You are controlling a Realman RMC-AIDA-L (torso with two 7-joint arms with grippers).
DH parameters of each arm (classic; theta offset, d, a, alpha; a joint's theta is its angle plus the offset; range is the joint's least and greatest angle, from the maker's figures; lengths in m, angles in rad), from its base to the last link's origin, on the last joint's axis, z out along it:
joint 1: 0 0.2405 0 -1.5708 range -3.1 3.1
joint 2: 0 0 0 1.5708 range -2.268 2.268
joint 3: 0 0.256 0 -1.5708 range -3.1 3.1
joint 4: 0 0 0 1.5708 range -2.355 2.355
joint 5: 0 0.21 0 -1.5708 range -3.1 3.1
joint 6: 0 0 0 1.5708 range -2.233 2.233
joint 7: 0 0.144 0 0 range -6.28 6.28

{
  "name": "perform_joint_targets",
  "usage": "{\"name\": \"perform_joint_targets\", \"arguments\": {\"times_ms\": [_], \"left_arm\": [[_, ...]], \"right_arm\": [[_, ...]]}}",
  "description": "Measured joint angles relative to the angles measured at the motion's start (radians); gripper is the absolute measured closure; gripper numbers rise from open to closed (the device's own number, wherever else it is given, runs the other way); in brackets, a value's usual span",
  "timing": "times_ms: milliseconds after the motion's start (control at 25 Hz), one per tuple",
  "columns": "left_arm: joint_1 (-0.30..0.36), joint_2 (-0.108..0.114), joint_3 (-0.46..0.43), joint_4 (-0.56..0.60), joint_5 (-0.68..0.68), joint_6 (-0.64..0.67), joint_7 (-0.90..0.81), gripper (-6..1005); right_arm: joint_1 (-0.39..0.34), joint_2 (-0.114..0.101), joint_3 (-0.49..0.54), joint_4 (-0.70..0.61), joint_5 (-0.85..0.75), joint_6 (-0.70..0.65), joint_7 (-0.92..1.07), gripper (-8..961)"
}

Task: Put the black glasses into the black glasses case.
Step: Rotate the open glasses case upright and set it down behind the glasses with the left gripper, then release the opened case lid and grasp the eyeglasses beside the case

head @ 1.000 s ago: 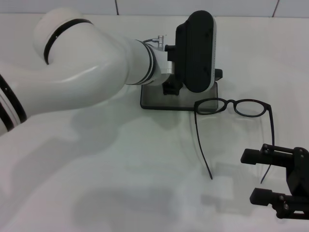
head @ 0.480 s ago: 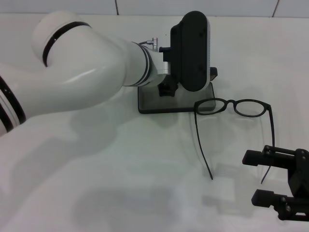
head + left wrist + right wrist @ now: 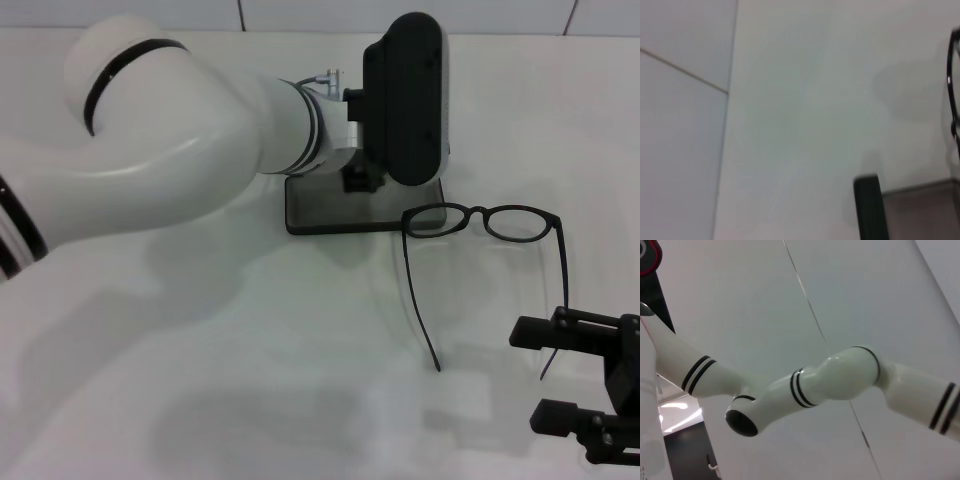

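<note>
The black glasses (image 3: 483, 219) lie unfolded on the white table, lenses toward the far side and both temples running toward me. The black glasses case (image 3: 325, 212) sits just left of them, showing its flat grey-lined inside; the left lens touches its near right corner. My left gripper (image 3: 362, 182) hangs over the case, and its big black hand hides the case's far part. In the left wrist view the grey lining (image 3: 925, 210) and a bit of the glasses' frame (image 3: 954, 90) show. My right gripper (image 3: 527, 372) is open at the near right, with the right temple's tip showing between its fingers.
The table (image 3: 250, 350) is plain white with a tiled wall behind. My bulky left arm (image 3: 170, 150) spans the left and middle of the scene. The right wrist view shows that arm (image 3: 840, 375), part of my body and the room behind.
My left hand has rocked slightly over the case, and the case slid a little to the left. My right gripper drifted slightly toward the near right. The glasses have not moved.
</note>
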Motion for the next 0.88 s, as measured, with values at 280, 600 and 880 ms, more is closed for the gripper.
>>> {"name": "perform_joint_targets", "arguments": {"times_ms": [280,600,880], "left_arm": [[0.109,0.005,-0.036,0.236,0.008,0.092,0.028,521],[0.325,0.003,-0.139,0.577,-0.016,0.07,-0.201,558],[0.503,0.009,-0.31,0.646,-0.577,0.11,-0.092,701]], "right_arm": [[-0.021,-0.03,0.001,-0.112,-0.008,0.055,0.069,265],[-0.042,-0.047,0.157,-0.587,-0.259,0.156,0.383,264],[0.127,-0.098,0.189,-0.82,-0.462,0.123,0.671,264]]}}
